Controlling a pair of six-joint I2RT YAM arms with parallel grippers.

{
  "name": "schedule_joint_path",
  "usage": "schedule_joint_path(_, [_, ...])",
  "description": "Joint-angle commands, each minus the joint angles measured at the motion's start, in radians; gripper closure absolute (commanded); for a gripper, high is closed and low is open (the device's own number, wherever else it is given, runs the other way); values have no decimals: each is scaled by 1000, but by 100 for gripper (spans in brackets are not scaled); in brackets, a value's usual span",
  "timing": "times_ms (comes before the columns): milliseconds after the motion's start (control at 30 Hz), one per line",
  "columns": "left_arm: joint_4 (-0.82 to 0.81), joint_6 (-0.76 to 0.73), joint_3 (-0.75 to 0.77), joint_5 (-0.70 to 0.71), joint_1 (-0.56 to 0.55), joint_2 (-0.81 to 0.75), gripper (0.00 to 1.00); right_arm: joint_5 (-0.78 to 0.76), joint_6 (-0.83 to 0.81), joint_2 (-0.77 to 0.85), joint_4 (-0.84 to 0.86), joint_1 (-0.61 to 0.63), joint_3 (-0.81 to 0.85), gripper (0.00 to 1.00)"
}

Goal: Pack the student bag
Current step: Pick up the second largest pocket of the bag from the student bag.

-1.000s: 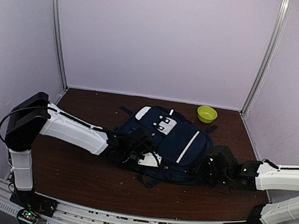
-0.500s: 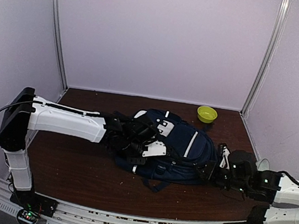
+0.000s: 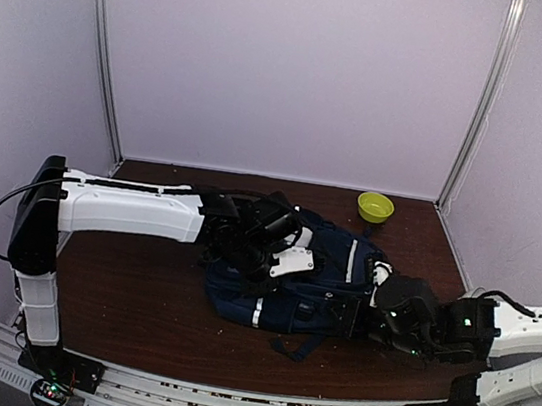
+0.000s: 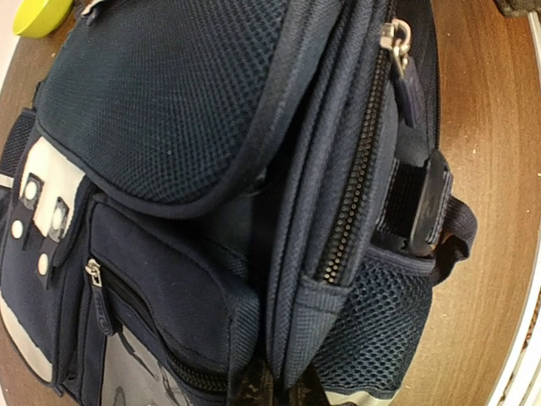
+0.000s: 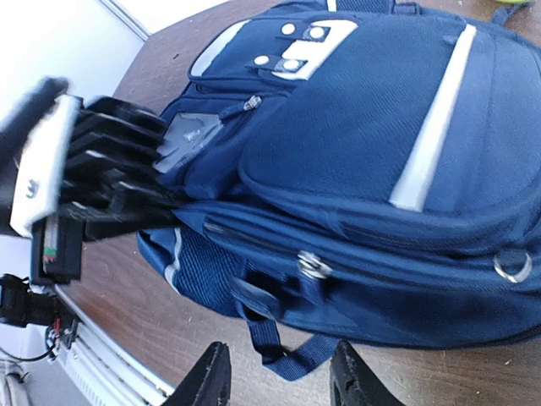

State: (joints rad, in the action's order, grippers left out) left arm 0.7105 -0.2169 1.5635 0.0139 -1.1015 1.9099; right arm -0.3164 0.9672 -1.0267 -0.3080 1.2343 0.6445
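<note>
Left gripper [image 3: 277, 265], pinched on the navy student bag's [image 3: 326, 281] front, has tipped it onto its side, exposing the zip pull [image 5: 314, 266] near the spread, empty right gripper [image 5: 279, 351].

A small lime-green bowl [image 3: 375, 207] sits upright on the dark brown wooden bench [image 3: 137, 295], near its far right corner and close to the back wall. Pale lilac wall panels [image 3: 290, 64] close in the bench on 3 sides, with 2 slim metal posts [image 3: 106, 49] at the back corners. A perforated metal rail [image 3: 244, 398] runs along the near edge.
</note>
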Motion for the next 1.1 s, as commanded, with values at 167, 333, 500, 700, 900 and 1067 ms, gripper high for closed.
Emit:
schedule_joint_path(167, [-42,60,52,-118,-12,-9,100,-185,49,-231,-138,44,223,59])
schedule_joint_path(333, [-58,76,50,-106,-8,-7,100,-243,165,-280,-254,64,267,60])
schedule_joint_path(500, [-70,91,58,-130,6,3,100,-255,205,-251,-290,96,253,59])
schedule_joint_path(700, [-82,96,72,-175,8,-1,100,-255,205,-254,-229,95,205,59])
schedule_joint_path(900, [-83,98,67,-187,7,-3,100,-233,162,-305,-153,52,210,59])
schedule_joint_path(1067, [-83,95,56,-183,7,-5,100,-212,130,-326,-106,15,201,62])
